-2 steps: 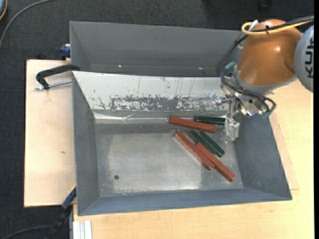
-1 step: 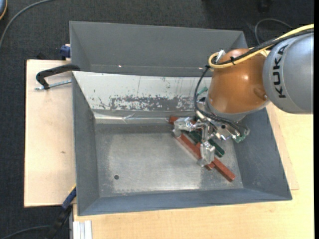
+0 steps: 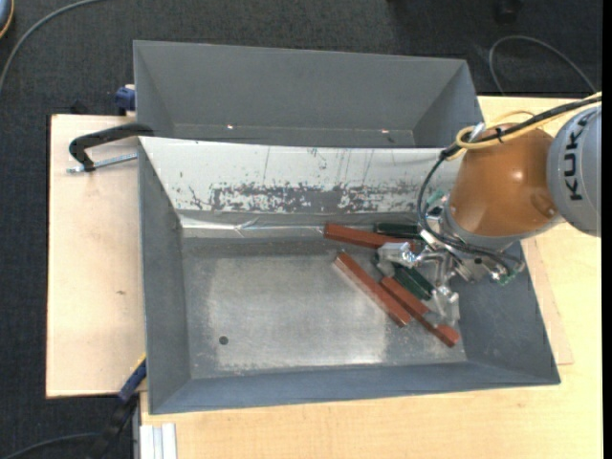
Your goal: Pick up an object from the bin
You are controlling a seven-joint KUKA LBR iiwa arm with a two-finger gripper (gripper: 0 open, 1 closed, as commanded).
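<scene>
Pincer [image 3: 432, 273]: low at the right of the bin [image 3: 277, 318], right of the frame's centre, over a small heap; released or clenched, I cannot tell.
Hidden: the orange cover [image 3: 497, 189] hides the wrist, and the heap's middle lies under the pincer.
Count: three red-brown bars [image 3: 368, 283], one dark green piece [image 3: 413, 282], one black piece [image 3: 394, 228].
Look: the red-brown bars are long, slim and flat. Two slant side by side toward the lower right, and one lies higher by the back wall.
</scene>
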